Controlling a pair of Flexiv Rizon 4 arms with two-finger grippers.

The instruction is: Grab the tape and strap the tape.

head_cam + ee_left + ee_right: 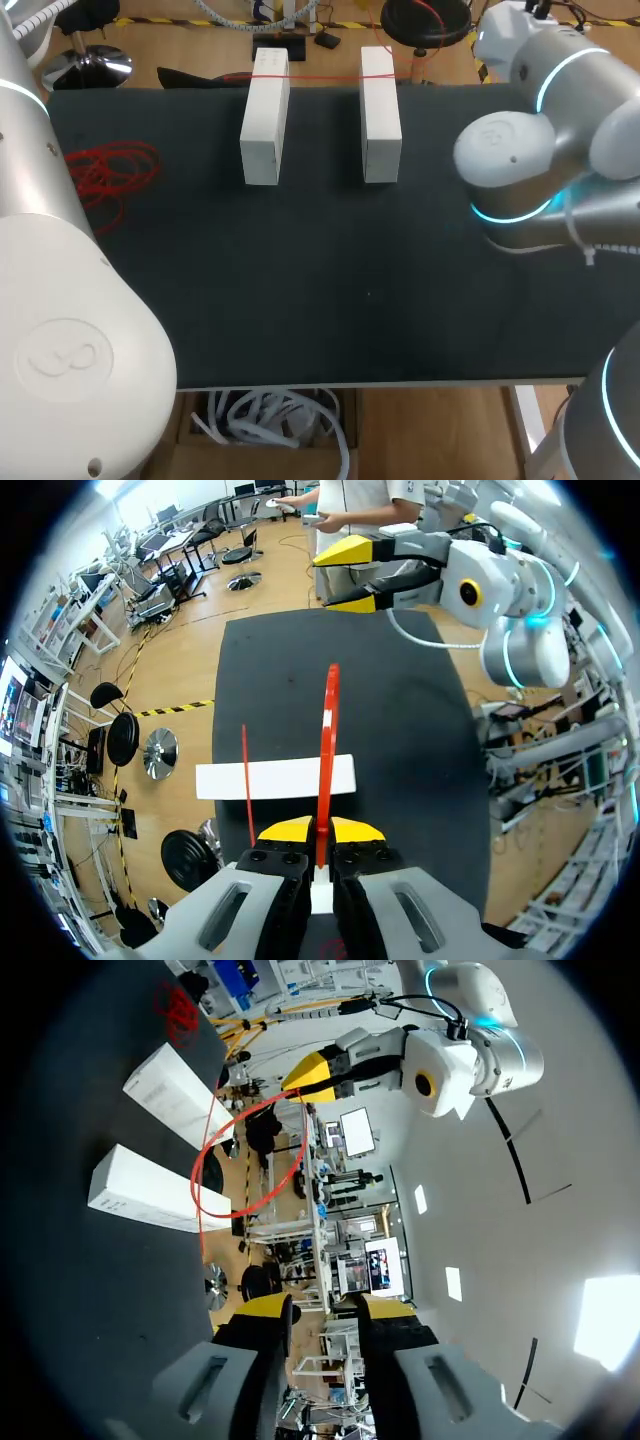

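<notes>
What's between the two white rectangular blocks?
Head view: bare black mat between left white block and right white block, thin red tape spanning their far ends.

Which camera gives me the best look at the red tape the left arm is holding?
The left wrist view: the thin red tape strap rises from the jaws of the left gripper, across a white rectangular box. The right wrist view shows it as a distant loop; the head view, only a faint line.

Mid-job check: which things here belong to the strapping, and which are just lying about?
Job: red tape; left gripper, shut on it; left white block; right white block.
Lying about: loose red tangle.
</notes>
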